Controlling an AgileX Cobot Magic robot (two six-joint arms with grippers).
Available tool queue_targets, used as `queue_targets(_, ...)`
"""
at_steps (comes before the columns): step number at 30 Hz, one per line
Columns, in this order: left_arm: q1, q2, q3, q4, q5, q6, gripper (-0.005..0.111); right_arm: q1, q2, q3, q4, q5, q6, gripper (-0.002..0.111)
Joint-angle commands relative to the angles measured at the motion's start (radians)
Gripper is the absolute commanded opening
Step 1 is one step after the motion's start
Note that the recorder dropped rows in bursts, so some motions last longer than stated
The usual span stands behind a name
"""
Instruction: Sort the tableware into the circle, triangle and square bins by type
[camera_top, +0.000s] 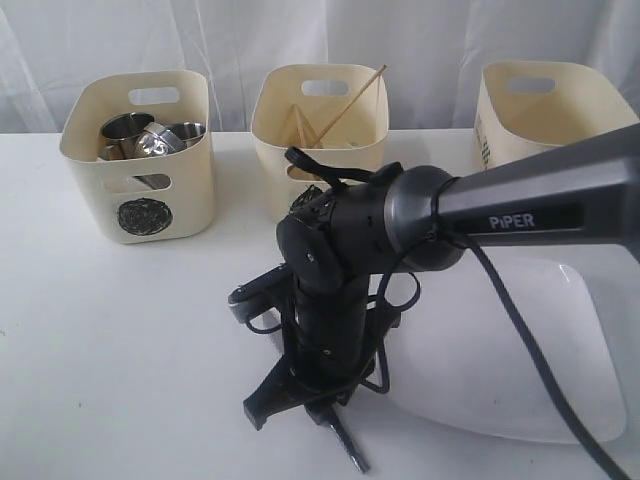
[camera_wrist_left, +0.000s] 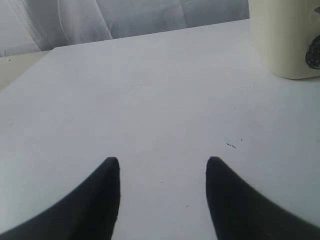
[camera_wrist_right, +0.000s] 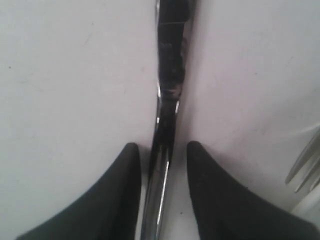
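- Left claw (camera_wrist_left: 162, 162) first: fingers spread wide, nothing between them, only bare white table (camera_wrist_left: 150, 100) underneath.
- Circle bin (camera_top: 135, 190) stands out beyond that claw's tips and off to one side, well apart from it. Steel mugs (camera_top: 125, 127) sit inside.
- Middle bin (camera_top: 270, 135) is back behind the right claw, its front mark mostly hidden by the arm. Wooden chopsticks (camera_top: 350, 100) lean inside, one poking up past the rim.
- Right claw (camera_wrist_right: 160, 145) is down low at the table, jaws apart, one finger on each side of the knife (camera_wrist_right: 170, 75). A sliver of table shows on both sides, so it isn't clamped.
- The knife lies flat on the table, running lengthwise out from between those fingertips.
- White square plate (camera_top: 540, 340) lies flat just to the right of the right claw, partly under the arm.
- Right bin (camera_top: 540, 130) is far back and right of that claw. I can't read its mark.
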Motion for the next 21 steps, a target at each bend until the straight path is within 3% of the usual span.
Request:
queue_targets(1,0.002,-0.005,0.004,-0.01,-0.004,0.0,0.056,0.0,0.015,-0.002,0.012,0.012,0.0,0.031)
queue_targets(4,0.002,-0.005,0.004,-0.01,-0.004,0.0,0.056,0.0,0.017,-0.002,0.019,0.015,-0.002,0.022)
queue_targets(8,0.002,-0.005,0.004,-0.01,-0.004,0.0,0.056,0.0,0.017,-0.002,0.027,0.03,-0.036,0.0)
queue_targets(21,0.002,-0.005,0.004,-0.01,-0.004,0.0,0.056,0.012,-0.093,-0.016,0.07,-0.055,-0.046,0.0)
